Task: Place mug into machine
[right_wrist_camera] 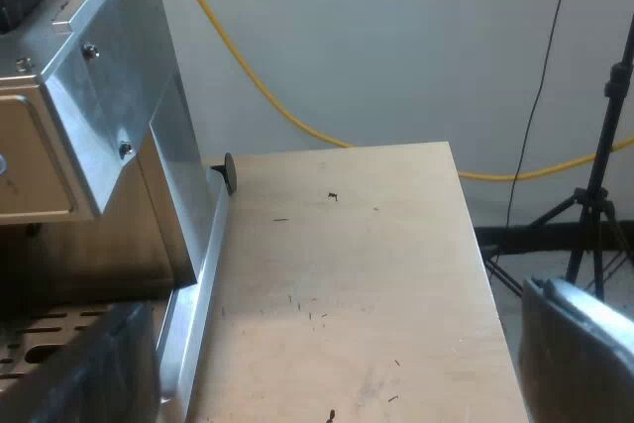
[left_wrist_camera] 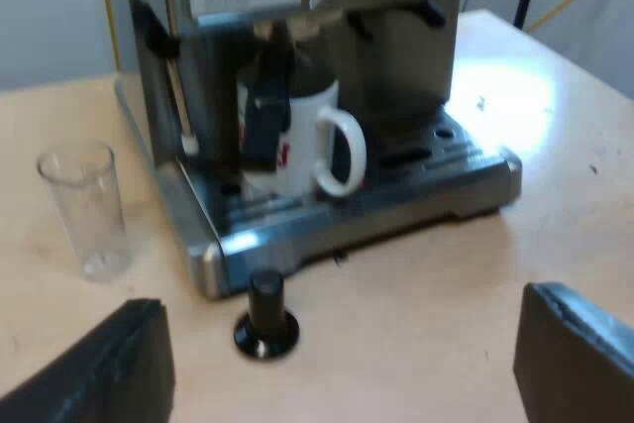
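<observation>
Looking from left gripper at mug: upright on tray of machine, dead ahead at twelve o'clock, handle swung to about four o'clock. Holding nothing: left gripper released, fingers spread wide, well apart from mug. Same for right gripper, released and empty, beside the machine's flank over bare desk. Judging mug as placed; left to do, probably, only a check for a flat seat inside the tray's lip. Unable to identify dark part hanging before mug. For any nudge, push low on the body, not the handle, to avoid tipping. For retreat, pull straight back toward six o'clock and lift early: tamper on desk just before the tray's edge, near twelve; glass at about ten o'clock, light and easy to topple. Open desk at two o'clock. By right gripper, mind desk's edge at three o'clock, drop beyond
</observation>
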`<action>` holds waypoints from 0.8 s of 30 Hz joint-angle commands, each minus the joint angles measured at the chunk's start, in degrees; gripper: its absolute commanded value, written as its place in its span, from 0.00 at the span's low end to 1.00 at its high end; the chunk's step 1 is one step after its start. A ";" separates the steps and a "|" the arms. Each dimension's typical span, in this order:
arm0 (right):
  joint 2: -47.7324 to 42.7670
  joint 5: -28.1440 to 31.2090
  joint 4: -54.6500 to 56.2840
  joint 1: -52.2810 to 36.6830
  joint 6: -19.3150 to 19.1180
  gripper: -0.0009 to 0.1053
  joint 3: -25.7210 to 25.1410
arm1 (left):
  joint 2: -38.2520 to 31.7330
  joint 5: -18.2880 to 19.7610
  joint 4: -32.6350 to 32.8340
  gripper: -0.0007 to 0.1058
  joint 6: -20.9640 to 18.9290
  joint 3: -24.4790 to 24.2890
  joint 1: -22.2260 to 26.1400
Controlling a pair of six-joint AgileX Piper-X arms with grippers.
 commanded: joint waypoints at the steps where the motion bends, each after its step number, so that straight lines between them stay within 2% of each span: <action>1: -2.30 0.00 1.06 -0.22 -0.73 0.81 -0.08 | -7.24 0.33 2.58 0.68 -0.62 -0.26 0.05; 4: -4.85 0.00 2.76 -0.22 -0.73 0.81 -0.08 | -8.24 1.05 5.50 0.68 -0.62 -0.86 0.05; 13: -13.53 0.00 11.33 -0.22 -0.55 0.81 -0.08 | -8.19 3.08 7.22 0.68 -0.80 -0.87 0.05; 19: -19.68 0.00 16.47 -0.22 2.54 0.81 -0.08 | -8.19 3.08 7.87 0.68 -0.80 -0.87 0.05; 24: -19.56 0.96 20.65 -0.04 3.51 0.81 0.36 | -8.19 3.08 7.87 0.68 -0.66 -0.87 0.05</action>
